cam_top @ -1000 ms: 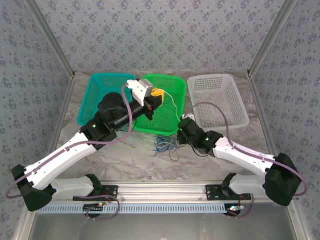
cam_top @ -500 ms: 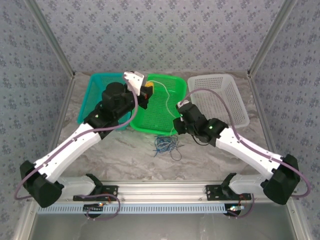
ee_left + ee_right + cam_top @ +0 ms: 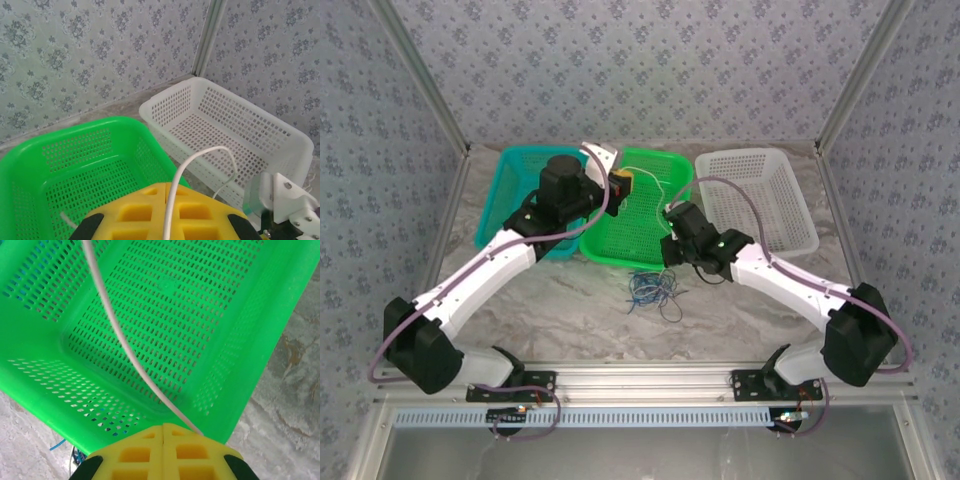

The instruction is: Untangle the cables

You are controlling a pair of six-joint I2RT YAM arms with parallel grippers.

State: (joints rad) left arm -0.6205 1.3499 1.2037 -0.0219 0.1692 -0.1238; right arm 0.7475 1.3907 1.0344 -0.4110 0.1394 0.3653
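Cables lie in two places. One white cable (image 3: 125,340) arcs over the green basket (image 3: 638,238), pinched at each end. The left tool (image 3: 620,183) is clamped shut on it at the basket's 11 o'clock corner, and the right tool (image 3: 669,212) is clamped shut on it at the 5 o'clock corner. A tangle of blue and dark cables (image 3: 650,289) rests on the desk (image 3: 560,300) just beyond the green basket's 6 o'clock edge. A white basket (image 3: 760,200) sits at its 3 o'clock and a teal basket (image 3: 510,200) at its 9 o'clock.
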